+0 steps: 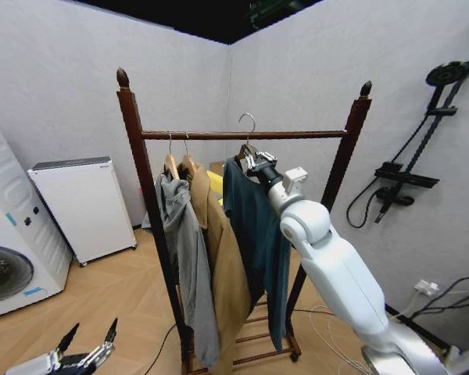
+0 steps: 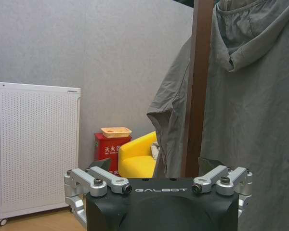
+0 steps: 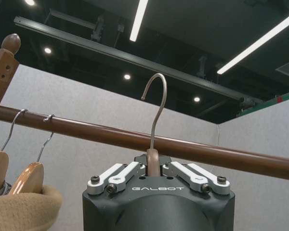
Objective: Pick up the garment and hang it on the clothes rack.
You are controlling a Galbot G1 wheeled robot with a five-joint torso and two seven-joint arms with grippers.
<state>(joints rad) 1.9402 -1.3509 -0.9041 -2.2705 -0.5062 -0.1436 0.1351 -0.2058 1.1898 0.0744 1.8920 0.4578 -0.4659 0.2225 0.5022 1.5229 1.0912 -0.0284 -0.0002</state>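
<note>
The garment [image 1: 254,234], a dark teal shirt, hangs from a hanger whose neck is between the fingers of my right gripper [image 1: 255,162], which is shut on it. The metal hook [image 1: 248,125] stands up above the top rod [image 1: 297,134] of the clothes rack [image 1: 133,156]. In the right wrist view the right gripper [image 3: 153,168] grips the hanger neck. The hook [image 3: 156,106] rises past the rod [image 3: 111,137], its open curve above the rod and not resting on it. My left gripper [image 1: 86,348] is parked low at the left, open and holding nothing.
A grey hooded sweatshirt [image 1: 184,250] and a tan coat [image 1: 223,266] hang on the rod's left half. A washing machine [image 1: 8,234] and a white appliance [image 1: 82,207] stand left. A black stand [image 1: 422,156] and floor cables [image 1: 445,293] are right. A yellow chair [image 2: 137,159] sits behind.
</note>
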